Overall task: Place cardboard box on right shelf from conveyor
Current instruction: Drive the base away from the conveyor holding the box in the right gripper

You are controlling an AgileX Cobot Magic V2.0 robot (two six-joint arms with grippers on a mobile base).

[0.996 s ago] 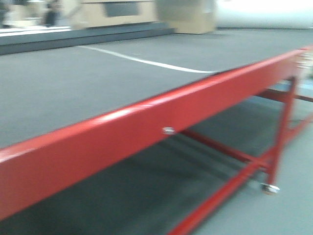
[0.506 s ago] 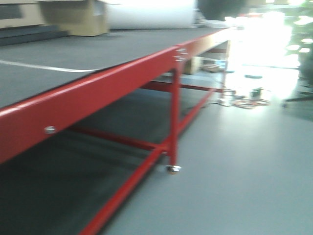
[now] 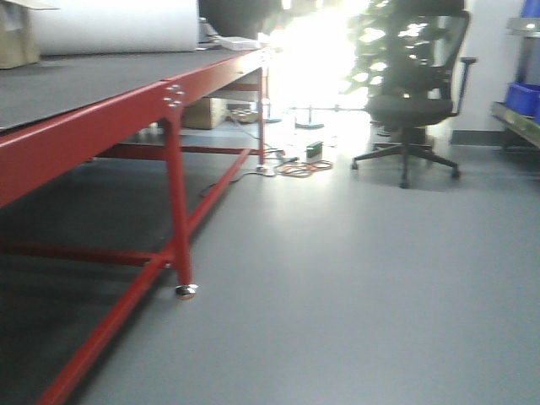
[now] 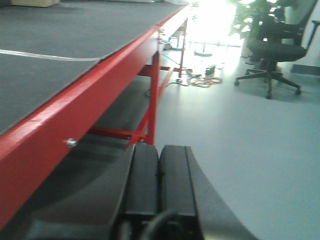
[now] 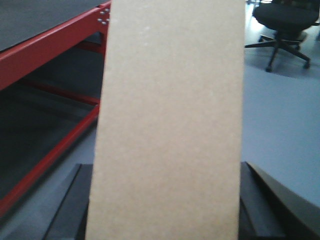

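Beside the conveyor (image 3: 84,126), off its right edge and over open floor, the box (image 5: 167,120) is held clear of the belt. It is clamped upright by the right gripper (image 5: 165,200), with one dark finger showing at each lower side. The box fills that wrist view, so the contact faces are hidden. Gripping the narrow sides is judged to keep a tall load from tipping. The left gripper (image 4: 159,185) is pressed closed on nothing and held low by the red frame, probably to keep it out of the way. The shelf (image 3: 516,125) is glimpsed far right with a blue bin (image 3: 525,97) on it, well apart. A chair (image 3: 409,105) is noted on the floor between. Placement is not yet done.
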